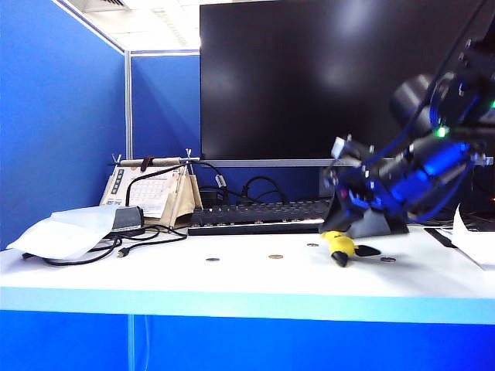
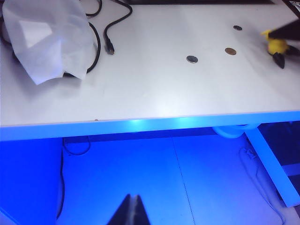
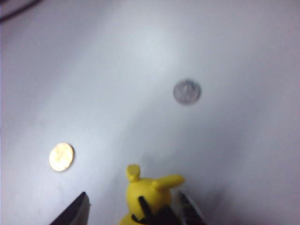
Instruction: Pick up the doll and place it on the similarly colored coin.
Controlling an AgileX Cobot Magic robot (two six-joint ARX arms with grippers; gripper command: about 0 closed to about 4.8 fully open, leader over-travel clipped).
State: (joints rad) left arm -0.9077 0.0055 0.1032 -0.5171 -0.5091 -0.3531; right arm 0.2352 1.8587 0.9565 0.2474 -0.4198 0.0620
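I see the doll (image 3: 147, 194) sitting between the right gripper (image 3: 133, 211)'s fingers, which are clenched on it just above the white table (image 1: 232, 274). It is yellow plush with black tips, near the brass coin (image 3: 61, 157). My left gripper (image 2: 131, 211) hangs higher than the table edge, fingertips pressed together.

The doll (image 3: 146, 192) is bright yellow with black tips. The coin (image 3: 61, 157) is golden-brass, while another coin (image 3: 187, 92) is dull grey. The table (image 1: 232, 274) is plain white, the partition (image 1: 54, 116) blue.
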